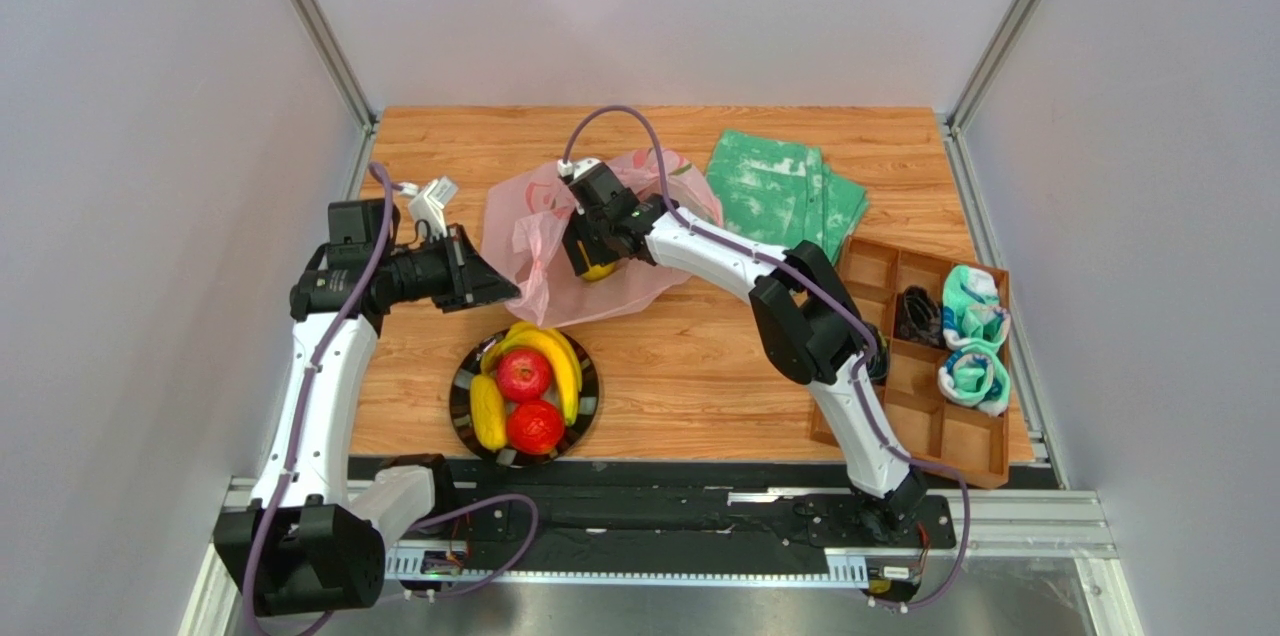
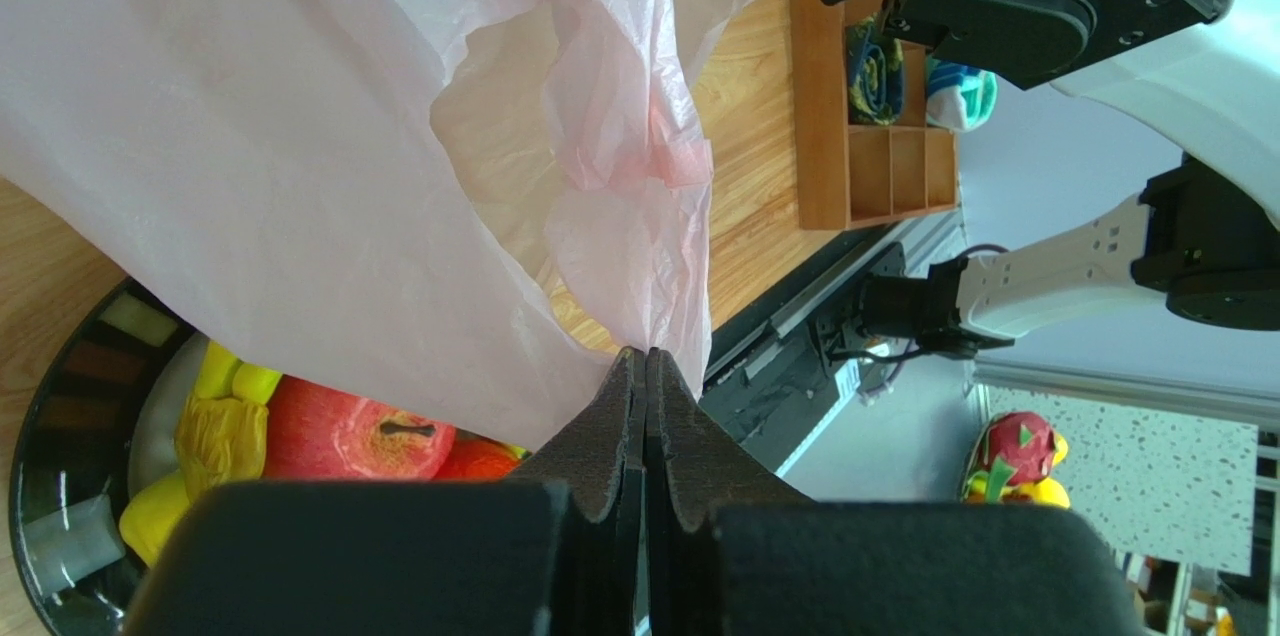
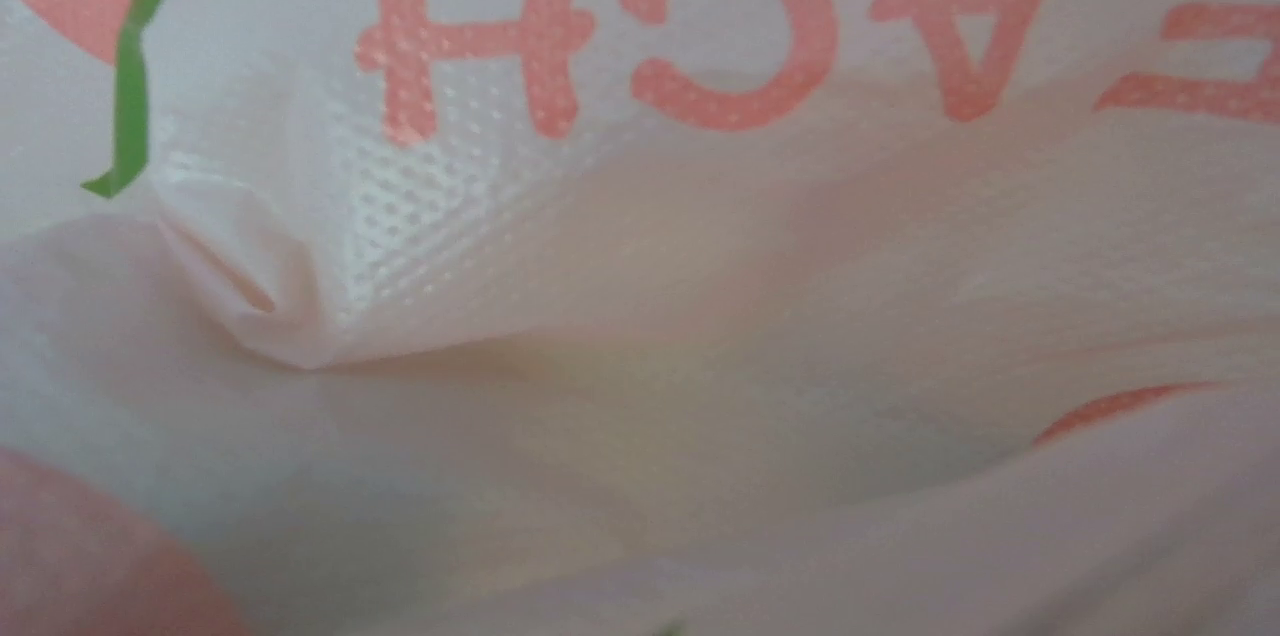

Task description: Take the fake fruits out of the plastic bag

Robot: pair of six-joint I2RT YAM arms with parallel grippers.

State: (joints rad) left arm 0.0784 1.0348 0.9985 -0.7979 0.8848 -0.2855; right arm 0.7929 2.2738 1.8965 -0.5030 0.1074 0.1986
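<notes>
The pink plastic bag (image 1: 529,239) lies at the table's middle, its mouth held up to the left. My left gripper (image 1: 508,282) is shut on the bag's edge, as the left wrist view shows (image 2: 646,356). My right gripper (image 1: 586,254) reaches into the bag from the right, and a yellow fruit (image 1: 600,273) shows at its fingers. The right wrist view shows only printed bag film (image 3: 676,291), so its fingers are hidden. A black bowl (image 1: 458,399) holds bananas (image 1: 547,353), two red apples (image 1: 522,374) and a yellow lemon (image 1: 487,413).
A folded green-and-white cloth (image 1: 781,186) lies at the back right. A wooden compartment tray (image 1: 920,411) with socks and a cable stands at the right edge. The bowl sits to the lower left of the held bag edge in the left wrist view (image 2: 38,434).
</notes>
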